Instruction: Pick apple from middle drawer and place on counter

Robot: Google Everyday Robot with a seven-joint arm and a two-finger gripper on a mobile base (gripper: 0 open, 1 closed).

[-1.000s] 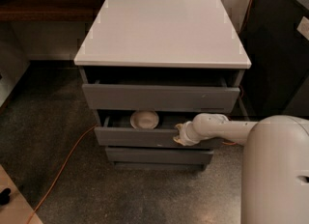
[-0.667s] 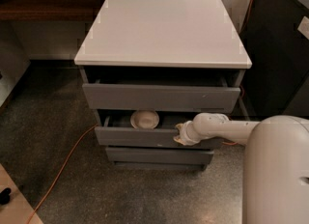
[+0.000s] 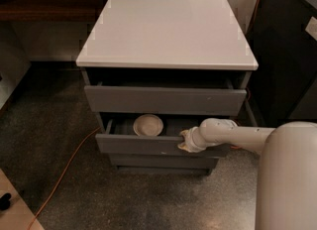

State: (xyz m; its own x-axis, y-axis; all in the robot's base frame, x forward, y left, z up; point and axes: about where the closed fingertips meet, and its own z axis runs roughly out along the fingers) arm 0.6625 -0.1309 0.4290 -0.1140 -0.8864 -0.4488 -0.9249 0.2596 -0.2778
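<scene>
The middle drawer (image 3: 148,143) of the grey cabinet is pulled partly out, and a round cream-white bowl (image 3: 148,124) lies inside at the left. No apple shows; it is hidden or out of view. My gripper (image 3: 184,142) is at the top edge of the drawer's front, right of the middle, at the end of the white arm (image 3: 233,135) that reaches in from the right. The pale counter (image 3: 168,30) on top of the cabinet is bare.
The top drawer (image 3: 163,100) stands slightly out above the middle one. An orange cable (image 3: 69,167) runs over the speckled floor at the left. A dark wooden shelf (image 3: 44,6) lies behind at the left, a black cabinet (image 3: 290,55) at the right.
</scene>
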